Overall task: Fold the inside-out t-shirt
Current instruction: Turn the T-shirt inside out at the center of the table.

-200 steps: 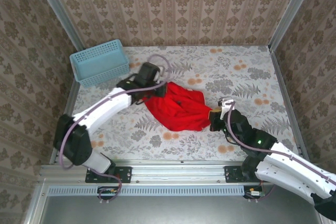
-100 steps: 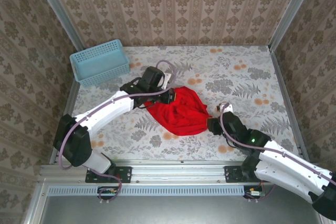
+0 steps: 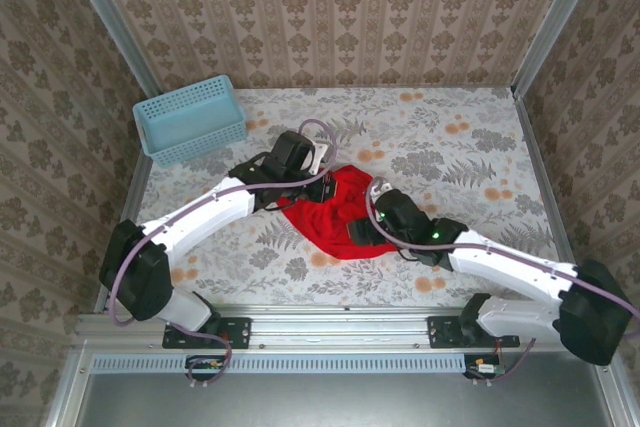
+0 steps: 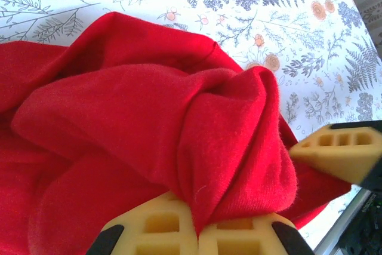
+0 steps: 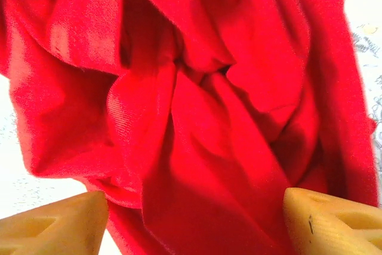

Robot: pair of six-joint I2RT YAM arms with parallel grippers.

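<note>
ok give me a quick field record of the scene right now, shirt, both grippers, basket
t-shirt: red, bunched in a heap on the table, not folded
left gripper: shut on a fold of the t-shirt
right gripper: open, spread wide over the cloth
basket: light blue, far left corner, apart from the t-shirt

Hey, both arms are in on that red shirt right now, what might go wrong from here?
The t-shirt is bunched in a heap, so the open right pincer may close on several layers and drag the whole bundle instead of one edge. The left pincer grips just a thin fold, which might slip out under a pull. The two pincers sit close together over it, so they could bump.
</note>
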